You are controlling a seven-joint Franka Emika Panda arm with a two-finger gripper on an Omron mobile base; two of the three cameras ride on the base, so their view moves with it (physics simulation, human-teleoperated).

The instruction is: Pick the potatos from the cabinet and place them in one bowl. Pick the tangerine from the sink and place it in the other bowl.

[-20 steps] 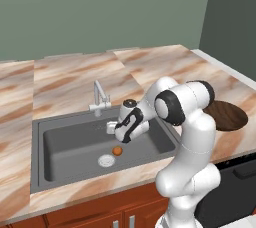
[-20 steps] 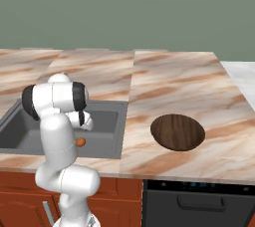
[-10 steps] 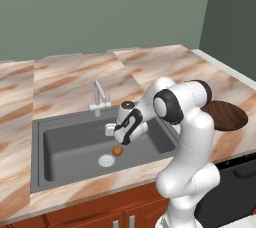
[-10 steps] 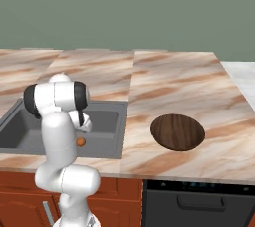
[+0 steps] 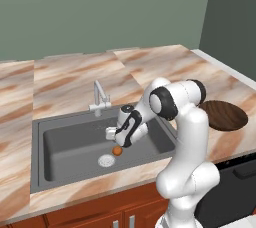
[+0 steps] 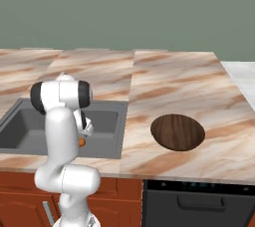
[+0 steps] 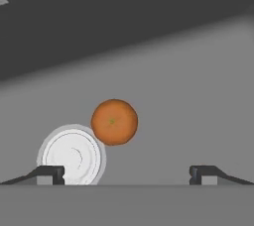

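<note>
Hovering in sink, fingers spread wide (nothing held), tangerine ahead, untouched, beside drain.

orange tangerine, dark grey sink, silver drain, dark brown bowl, pink-tan marbled counter.

Sink basin: matt dark grey, smooth, stone- or composite-look. Drain: pale silver metal, faint sheen. Faucet: brushed silver metal. Tangerine: smooth orange skin, near matt, no visible pitting. Counter: polished marble-look, veined tan, pink and white. Shallow bowl: dark brown wood grain, low gloss. Cabinet fronts: reddish-brown wood, satin. Wall: flat matt green.
</note>
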